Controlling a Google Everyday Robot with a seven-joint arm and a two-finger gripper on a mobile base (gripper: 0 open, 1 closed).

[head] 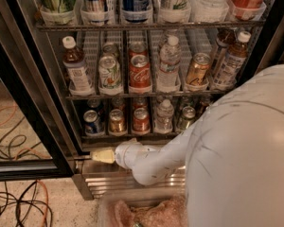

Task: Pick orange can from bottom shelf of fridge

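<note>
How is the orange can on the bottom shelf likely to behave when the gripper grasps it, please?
The orange can looks like smooth, rigid metal: probably firm but slippery. Upright in a narrow lane between a blue can and a red can, it may bump them rather than topple. The gripper sits below the bottom shelf.

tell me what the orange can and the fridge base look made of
The orange can looks like aluminium: glossy coppery body, silvery top. The fridge base looks like stainless steel: ribbed, dull shine. The hand sits just below the bottom shelf.
</note>
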